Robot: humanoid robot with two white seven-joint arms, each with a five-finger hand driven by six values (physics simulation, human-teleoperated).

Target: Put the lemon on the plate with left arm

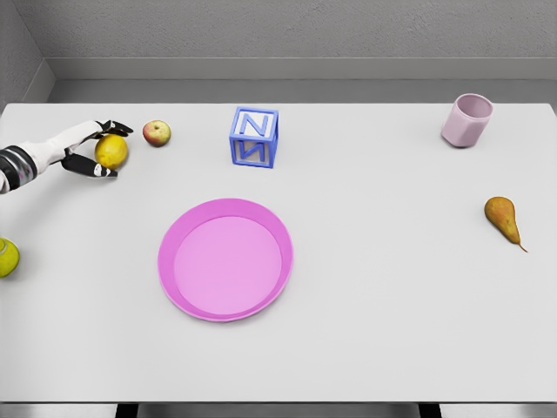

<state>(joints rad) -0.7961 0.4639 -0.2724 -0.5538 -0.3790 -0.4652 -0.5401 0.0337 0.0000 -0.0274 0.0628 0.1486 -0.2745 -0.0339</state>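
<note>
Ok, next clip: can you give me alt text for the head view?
The left hand closes around a lemon at the far left of a white table, beside an apple. A pink plate sits empty at centre, with a blue letter block, a pink cup, a pear and a yellow-green ball spread around.

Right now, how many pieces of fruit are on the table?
3, maybe 4: the lemon in the left hand, the apple beside it, the pear far right. A yellow-green ball at the left edge is unclear.
</note>
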